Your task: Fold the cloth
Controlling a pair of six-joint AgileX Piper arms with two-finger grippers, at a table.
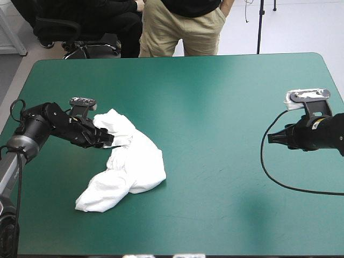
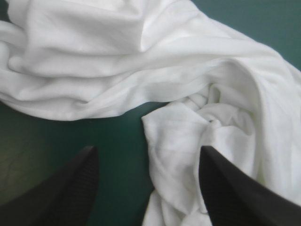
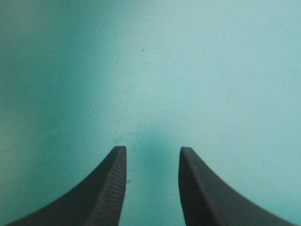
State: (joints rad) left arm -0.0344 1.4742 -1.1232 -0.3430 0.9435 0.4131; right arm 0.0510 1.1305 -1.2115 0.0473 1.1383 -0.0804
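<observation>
We see our left arm, black and bulky with rounded joints, a silver-grey ring at one joint, our right arm matte black too, curved fin-shaped fingers finely ribbed inside

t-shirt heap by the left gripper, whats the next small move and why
Probably ease the left gripper down and shut it on the T-shirt fold beneath: its fingers stand open with a flap of crumpled cloth well below them, nothing gripped yet. The right gripper, open over bare teal-green cover, is too far off to help.
</observation>
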